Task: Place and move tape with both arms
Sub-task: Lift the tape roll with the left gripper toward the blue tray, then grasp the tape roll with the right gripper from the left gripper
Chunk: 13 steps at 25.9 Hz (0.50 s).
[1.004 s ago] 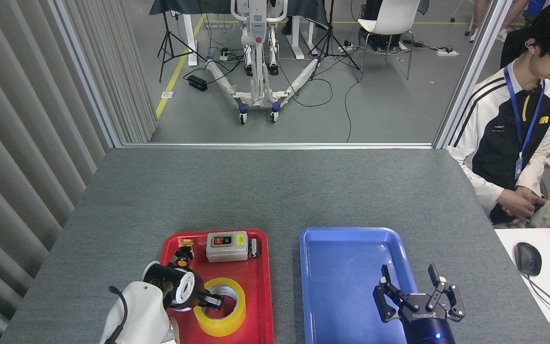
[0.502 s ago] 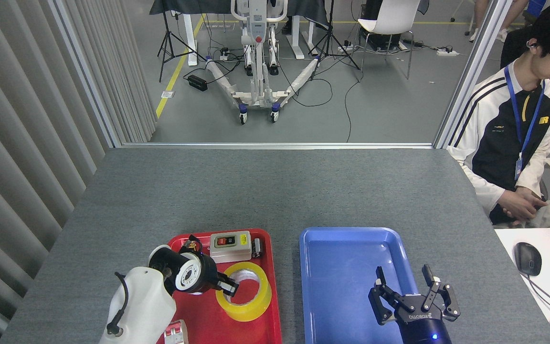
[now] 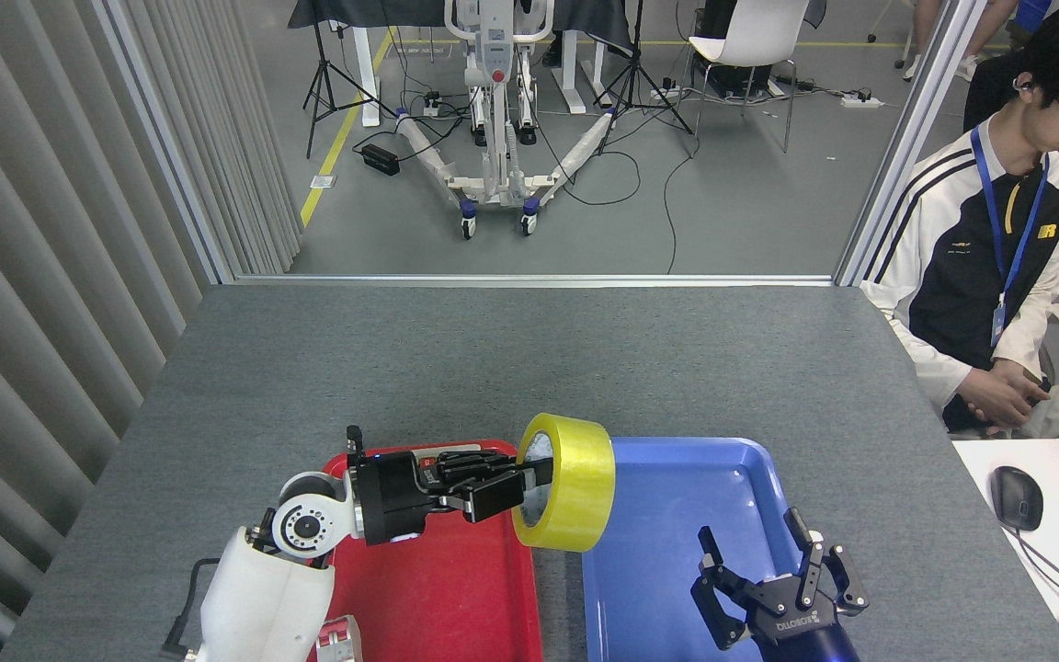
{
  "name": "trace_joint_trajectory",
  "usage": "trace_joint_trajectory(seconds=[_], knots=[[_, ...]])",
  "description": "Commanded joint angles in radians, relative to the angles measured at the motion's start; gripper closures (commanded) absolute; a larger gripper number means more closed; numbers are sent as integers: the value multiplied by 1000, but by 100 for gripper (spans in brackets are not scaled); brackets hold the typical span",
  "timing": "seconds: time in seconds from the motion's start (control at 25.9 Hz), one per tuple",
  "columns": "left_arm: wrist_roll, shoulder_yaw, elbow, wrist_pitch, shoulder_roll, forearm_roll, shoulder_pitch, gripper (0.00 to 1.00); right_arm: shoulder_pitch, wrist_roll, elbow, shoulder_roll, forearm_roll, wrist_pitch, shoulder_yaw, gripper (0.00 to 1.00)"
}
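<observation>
Left gripper [image 3: 529, 485] jaws clamped on tape [image 3: 566, 494], roll upright between red tray [image 3: 456, 588] and blue tray [image 3: 658, 552]. Right gripper [image 3: 759, 575] jaws spread, empty.

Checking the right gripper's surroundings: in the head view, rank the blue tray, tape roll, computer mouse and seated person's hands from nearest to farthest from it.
1. Blue tray, directly beneath the right gripper.
2. Tape roll, up-left, held by the left gripper.
3. Computer mouse, right.
4. Person's hands, far upper right.

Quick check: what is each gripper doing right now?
Left gripper: shut on the tape, held on edge between the red tray and the blue tray.
Right gripper: open, holding nothing, over the blue tray.
</observation>
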<state>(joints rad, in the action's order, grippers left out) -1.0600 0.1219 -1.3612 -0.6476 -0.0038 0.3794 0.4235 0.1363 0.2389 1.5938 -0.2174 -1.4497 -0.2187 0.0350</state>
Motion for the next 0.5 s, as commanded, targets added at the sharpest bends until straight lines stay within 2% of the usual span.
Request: trace_joint_trajectory(seconds=[0.0, 0.08, 0.27, 0.46], knots=[[9, -1, 34, -115, -110, -36, -31, 100, 31, 112, 32, -36, 0, -340, -33, 1], [11, 4, 74, -138, -130, 1, -51, 100, 39, 129, 41, -54, 9, -567, -50, 1], [11, -56, 85, -138, -128, 12, -57, 100, 40, 142, 87, -57, 18, -567, -33, 1], [14, -22, 99, -138, -128, 16, -62, 100, 55, 142, 120, -50, 18, -567, 2, 1]])
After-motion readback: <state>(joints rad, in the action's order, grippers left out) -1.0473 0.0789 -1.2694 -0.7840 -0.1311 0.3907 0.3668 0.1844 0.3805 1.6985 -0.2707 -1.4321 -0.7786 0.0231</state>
